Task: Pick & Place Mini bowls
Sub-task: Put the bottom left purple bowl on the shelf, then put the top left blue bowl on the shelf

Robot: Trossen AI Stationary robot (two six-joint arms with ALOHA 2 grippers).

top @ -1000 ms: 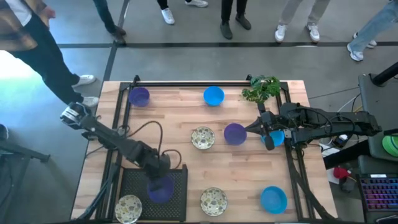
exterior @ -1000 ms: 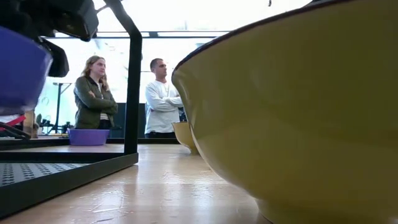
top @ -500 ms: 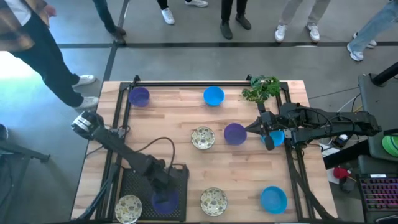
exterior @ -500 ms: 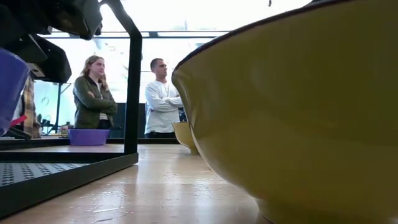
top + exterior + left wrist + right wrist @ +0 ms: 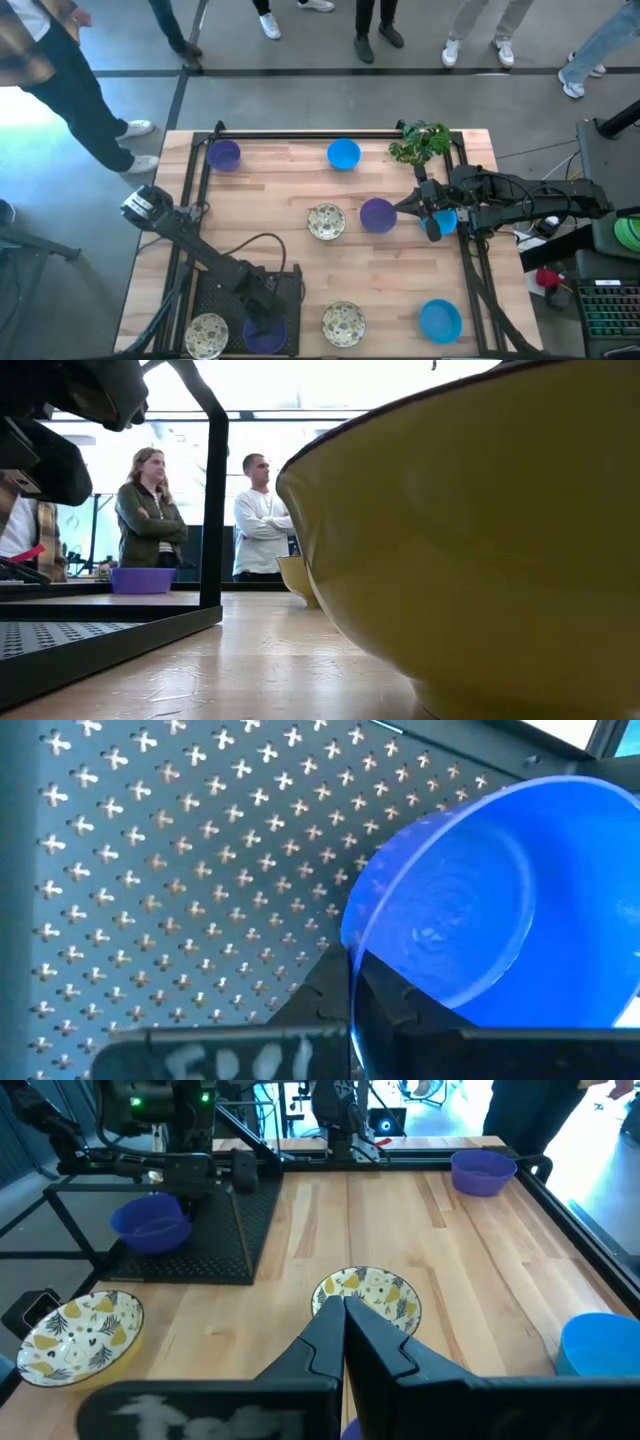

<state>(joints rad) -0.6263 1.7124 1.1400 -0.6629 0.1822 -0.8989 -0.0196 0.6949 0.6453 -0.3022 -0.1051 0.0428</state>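
Observation:
My left gripper (image 5: pixel 264 318) is shut on a purple mini bowl (image 5: pixel 266 337), low over the black perforated mat (image 5: pixel 225 295) at the near left. The right wrist view shows that bowl (image 5: pixel 150 1225) nearly level. My right gripper (image 5: pixel 398 208) is shut and empty. It waits at the right, beside another purple bowl (image 5: pixel 377 215) and above a blue one (image 5: pixel 445 222). Other mini bowls rest on their bases: purple (image 5: pixel 223 155), blue (image 5: pixel 343 153), blue (image 5: pixel 440 320), and speckled cream ones (image 5: pixel 326 222), (image 5: pixel 343 322), (image 5: pixel 206 335). My left gripper pinches the purple bowl's rim (image 5: pixel 352 970) on the bowl's far side, one finger inside the wall and one outside. The fingers come steeply from above. The bowl hangs close over the mat; whether its base touches the mat I cannot tell.
A green leafy plant (image 5: pixel 420 142) stands at the far right corner. A black frame rail (image 5: pixel 310 133) runs along the far edge. In the low view a yellow-looking bowl (image 5: pixel 480 540) fills the foreground. People stand beyond the table (image 5: pixel 262 525).
My left gripper has carried the purple bowl toward the table's near edge and downward over the mat, still shut on its rim. In the low view the bowl has left the picture at the left.

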